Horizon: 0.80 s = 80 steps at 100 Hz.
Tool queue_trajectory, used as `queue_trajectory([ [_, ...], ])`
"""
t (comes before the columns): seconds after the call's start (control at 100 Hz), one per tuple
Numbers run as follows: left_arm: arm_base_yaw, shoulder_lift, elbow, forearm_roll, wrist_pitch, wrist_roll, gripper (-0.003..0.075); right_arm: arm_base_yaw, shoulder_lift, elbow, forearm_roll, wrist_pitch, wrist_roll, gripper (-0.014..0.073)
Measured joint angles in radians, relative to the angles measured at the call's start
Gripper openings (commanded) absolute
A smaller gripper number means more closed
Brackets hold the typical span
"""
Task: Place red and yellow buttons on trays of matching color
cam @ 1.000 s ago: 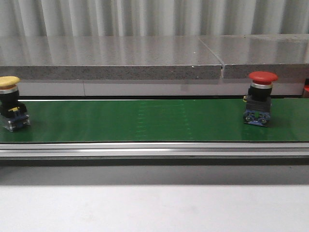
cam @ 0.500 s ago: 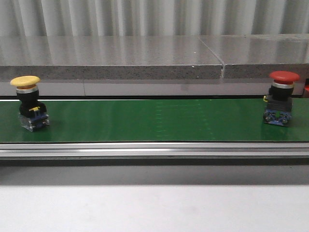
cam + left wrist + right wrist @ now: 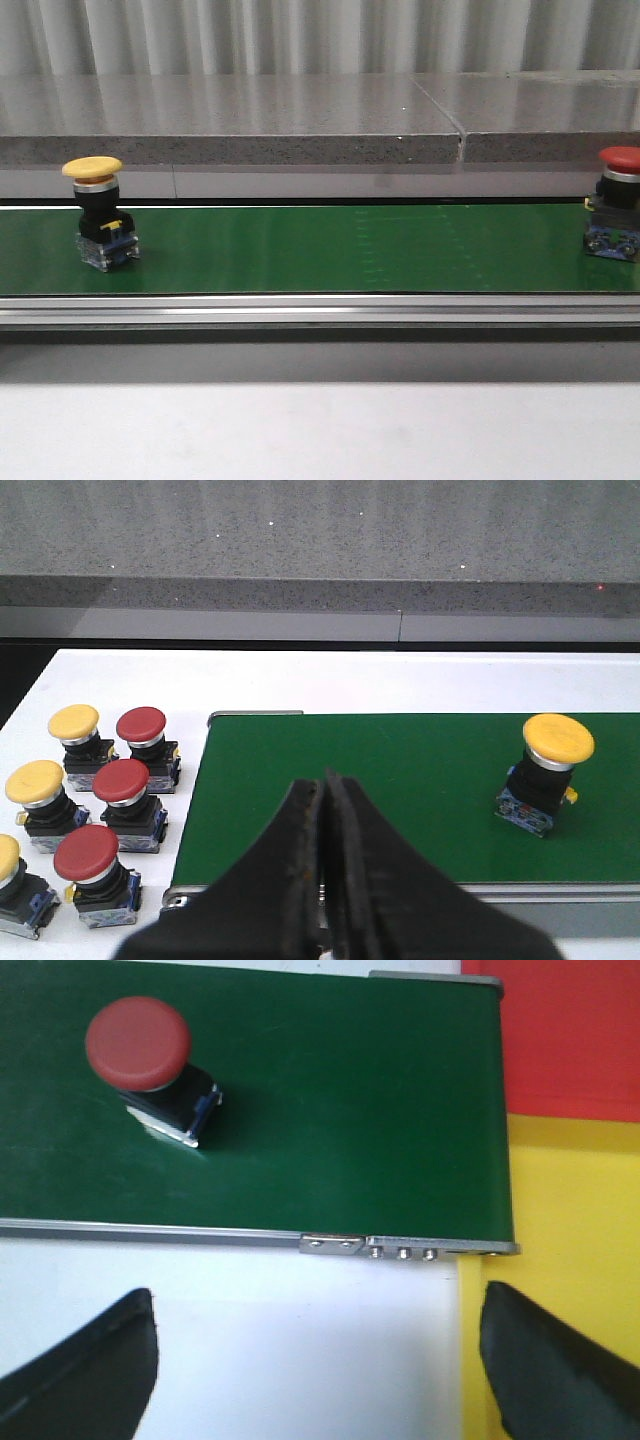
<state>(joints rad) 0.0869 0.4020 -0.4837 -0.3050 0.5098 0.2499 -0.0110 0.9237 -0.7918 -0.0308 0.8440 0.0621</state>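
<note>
Red mushroom-head button point(image 3: 620, 215) and yellow mushroom-head button point(image 3: 99, 212) carried rightward on green belt point(image 3: 320, 250); red pick imminent. Left claw point(image 3: 323, 810) closed, empty; right claw point(image 3: 318, 1360) spread wide.

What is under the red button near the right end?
The red button stands on the green belt, on its own dark base with a blue foot. What lies beneath the belt is hidden.

Low front view; wrists above belt point(image 3: 320, 250)
</note>
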Motion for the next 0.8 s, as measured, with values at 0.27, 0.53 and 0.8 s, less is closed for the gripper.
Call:
queue_trajectory([
  [0.27,0.0,0.0,0.0,0.0,0.0,0.0,-0.002,0.0,0.211,-0.067,0.078,-0.027,-0.07,0.0654],
  [0.53,0.0,0.0,0.0,0.0,0.0,0.0,-0.002,0.0,0.412,-0.163,0.081,-0.094,-0.083,0.0654],
  [0.8,0.0,0.0,0.0,0.0,0.002,0.0,-0.002,0.0,0.553,-0.242,0.078,-0.127,-0.083,0.0575],
])
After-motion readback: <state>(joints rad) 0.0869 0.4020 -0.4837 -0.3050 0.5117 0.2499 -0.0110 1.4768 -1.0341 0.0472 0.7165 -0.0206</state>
